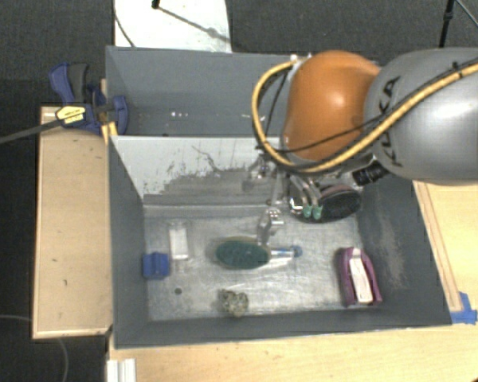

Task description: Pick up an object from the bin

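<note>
Bin [398, 237]: grey metal with sloped walls, the floor scuffed and scratched pale. Contents are listed from the near wall to the far.

1. Lump [233, 302]: mottled grey-brown, rough, stone-like. Lain at 6 o'clock on the floor, close to the near wall.
2. Case [357, 277]: purple with a white face, oblong, round-edged. Found at 4 o'clock, well apart from the rest.
3. Block [155, 265]: blue, small, squarish. Placed at 8 o'clock, near the left wall.
4. Oval piece [241, 254]: dark green, matt, flattened. Set at the floor's centre.
5. Tube [280, 253]: clear, slender, blue-capped at its right end. Laid on its side, close against the oval piece at its 3 o'clock end.
6. Strip [178, 243]: whitish, translucent, short and rectangular. Seen just beside the block, at its 1 o'clock.

Tool [268, 225]: bright metal, carried under a glossy orange cover [328, 102] looped about by a yellow-and-black cable [259, 106]. It is hung over the place where oval piece and tube meet, at 1 o'clock of the oval piece. Contact with either cannot be told. Whether the tool is apart or together cannot be told.
</note>
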